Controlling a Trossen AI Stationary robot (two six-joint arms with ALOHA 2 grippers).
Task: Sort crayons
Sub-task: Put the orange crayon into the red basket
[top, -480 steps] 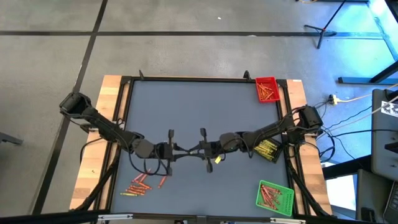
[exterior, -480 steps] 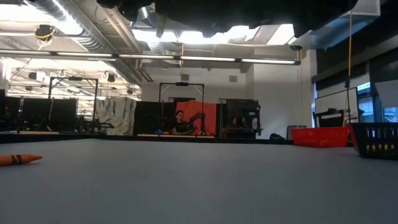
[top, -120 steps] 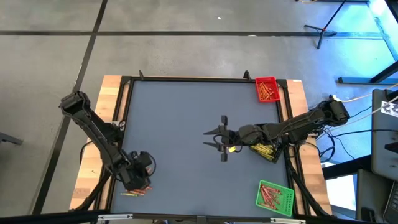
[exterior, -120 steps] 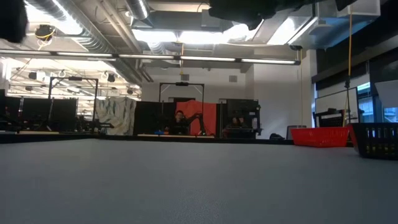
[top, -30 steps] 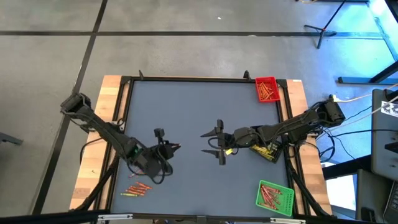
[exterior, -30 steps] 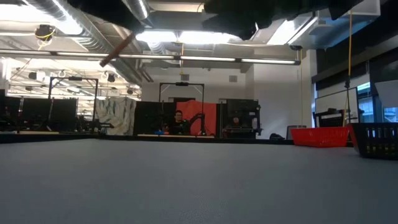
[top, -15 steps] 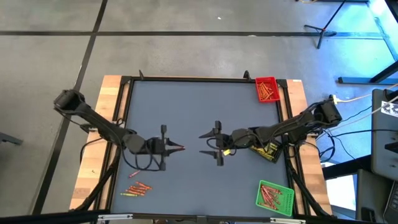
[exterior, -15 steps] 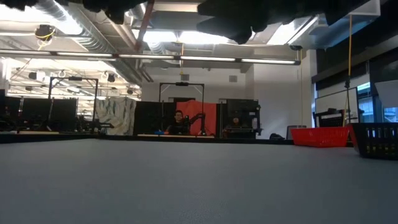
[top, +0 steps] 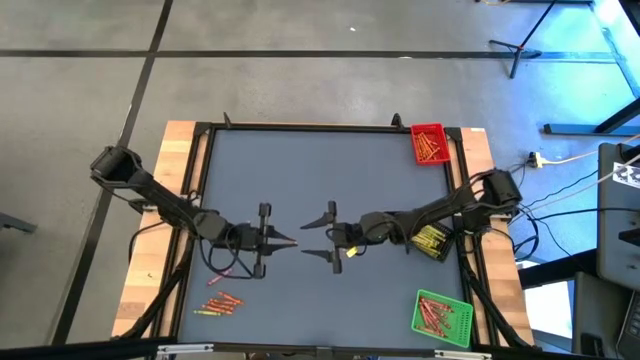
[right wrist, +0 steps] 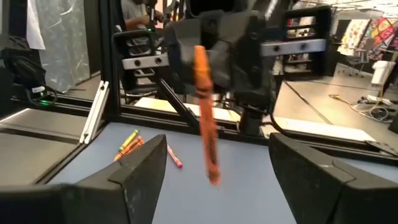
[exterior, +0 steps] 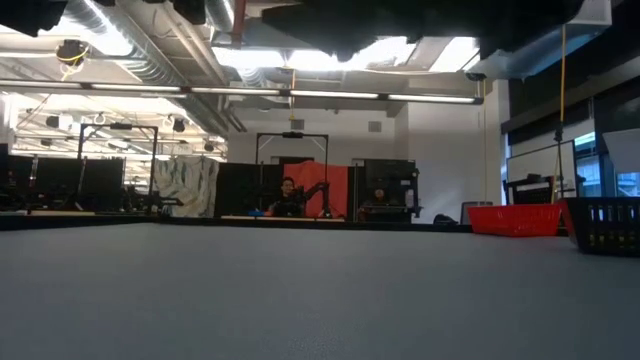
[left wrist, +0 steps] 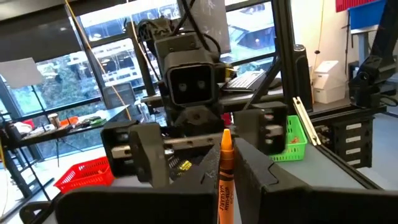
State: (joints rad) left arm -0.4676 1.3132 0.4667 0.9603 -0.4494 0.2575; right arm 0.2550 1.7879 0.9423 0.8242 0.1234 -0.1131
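Observation:
My left gripper (top: pixel 272 240) hovers over the table's middle left, shut on an orange crayon (left wrist: pixel 224 167) that stands upright across the fingertips. My right gripper (top: pixel 308 240) faces it from the right, open. Its two fingers (right wrist: pixel 140 177) stand on either side of the crayon's free end (right wrist: pixel 213 177) without touching it. More crayons (top: pixel 220 301) lie loose on the table near the front left. My left gripper pinches the orange crayon between its two fingers nearer its pointed end. The fingers come level from the table's left and lie across the crayon. The crayon is lifted clear of the table, and most of its length hangs down below the fingertips.
A red tray (top: pixel 428 143) with crayons stands at the far right corner, a black tray (top: pixel 430 241) with yellow crayons at the right edge under my right arm, and a green tray (top: pixel 441 315) with crayons at the near right. A person sits far off in the room (exterior: pixel 288 197).
My left gripper has swung up from pointing at the table to level and turned toward the table's right, carrying the crayon, which now stands upright. My right gripper, still open, has moved toward the table's left until its fingers flank the crayon's free end.

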